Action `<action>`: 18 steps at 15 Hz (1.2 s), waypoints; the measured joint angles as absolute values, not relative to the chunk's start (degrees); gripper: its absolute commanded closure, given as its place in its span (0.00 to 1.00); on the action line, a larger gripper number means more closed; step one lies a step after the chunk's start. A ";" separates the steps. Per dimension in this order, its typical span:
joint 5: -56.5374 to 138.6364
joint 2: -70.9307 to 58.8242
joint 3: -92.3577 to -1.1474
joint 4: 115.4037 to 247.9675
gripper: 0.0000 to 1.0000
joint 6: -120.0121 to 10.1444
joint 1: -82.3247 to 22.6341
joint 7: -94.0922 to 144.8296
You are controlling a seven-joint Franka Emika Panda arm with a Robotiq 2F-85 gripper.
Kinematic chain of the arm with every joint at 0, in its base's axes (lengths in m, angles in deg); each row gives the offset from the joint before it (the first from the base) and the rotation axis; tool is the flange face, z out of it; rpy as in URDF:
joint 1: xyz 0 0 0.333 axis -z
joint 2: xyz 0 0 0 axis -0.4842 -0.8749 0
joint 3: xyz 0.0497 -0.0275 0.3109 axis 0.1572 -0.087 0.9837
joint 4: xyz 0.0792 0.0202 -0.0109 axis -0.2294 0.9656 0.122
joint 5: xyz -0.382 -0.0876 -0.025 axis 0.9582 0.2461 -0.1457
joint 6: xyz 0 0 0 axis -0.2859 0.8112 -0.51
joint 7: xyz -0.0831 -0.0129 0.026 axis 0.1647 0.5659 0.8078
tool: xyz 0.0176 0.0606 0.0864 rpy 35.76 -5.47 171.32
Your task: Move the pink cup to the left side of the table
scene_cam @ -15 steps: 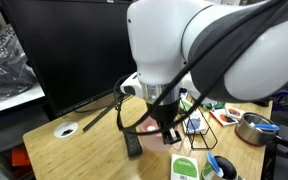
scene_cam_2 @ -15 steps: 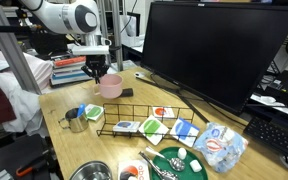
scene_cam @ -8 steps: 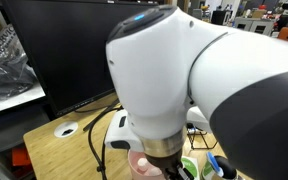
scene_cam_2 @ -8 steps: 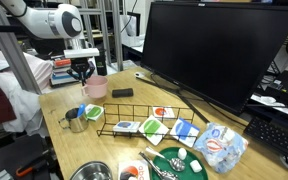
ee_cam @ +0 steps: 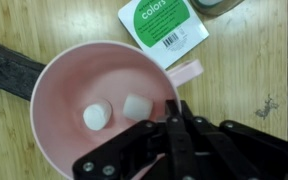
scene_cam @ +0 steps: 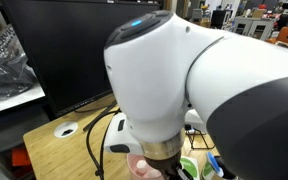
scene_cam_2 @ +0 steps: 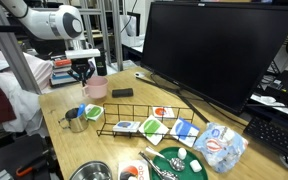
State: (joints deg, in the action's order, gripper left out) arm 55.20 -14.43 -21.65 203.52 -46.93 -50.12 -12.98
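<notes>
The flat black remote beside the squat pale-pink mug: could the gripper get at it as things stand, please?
Probably not yet: the gripper looks shut on the pale-pink mug. The black remote lies uncovered beside it, likely reachable once freed.

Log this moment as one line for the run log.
gripper shut on rim of squat pale-pink mug | two white lumps inside | black rectangular remote beside mug | surface: light wood-grain table

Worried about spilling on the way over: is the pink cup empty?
No, the wrist view shows two small white lumps lying on the bottom of the pink cup.
</notes>
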 measured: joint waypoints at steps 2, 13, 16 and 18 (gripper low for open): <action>55.21 -15.55 -21.18 202.81 0.99 -46.94 -50.64 -13.67; 56.92 -22.11 -21.18 197.00 0.49 -46.85 -52.03 -17.52; 56.91 -21.89 -20.90 196.42 0.27 -46.86 -52.28 -17.52; 56.91 -20.91 -20.57 196.11 0.14 -46.88 -52.66 -17.32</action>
